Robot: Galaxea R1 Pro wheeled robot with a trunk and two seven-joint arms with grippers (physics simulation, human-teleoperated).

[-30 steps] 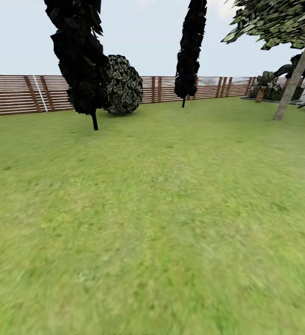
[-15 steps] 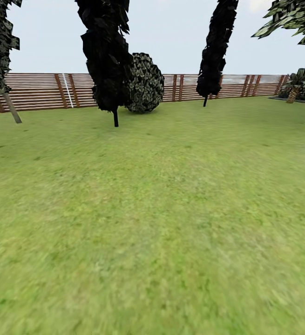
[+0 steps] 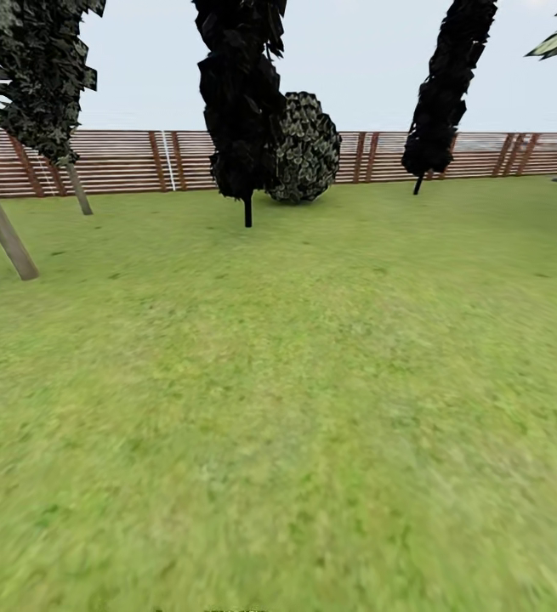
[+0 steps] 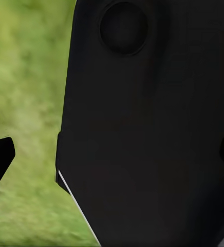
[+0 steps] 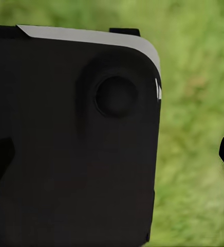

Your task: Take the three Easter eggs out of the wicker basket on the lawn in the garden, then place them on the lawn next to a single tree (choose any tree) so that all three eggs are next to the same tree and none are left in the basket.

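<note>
A: Two slim grey-beige tree trunks [image 3: 6, 235] lean at nine o'clock of the head view, on the wide mottled green lawn [image 3: 295, 382].

B: And beyond?

A: At twelve o'clock, a dark jagged-leaved tree [image 3: 242, 102] beside a ball-shaped bush [image 3: 308, 149], before a brown horizontal-slat wooden fence [image 3: 142, 160]; another dark tree [image 3: 444, 85] at one o'clock.

B: The grippers?

A: Black housings block both wrist cameras over blurred grass; I cannot tell their opening or contents.
</note>
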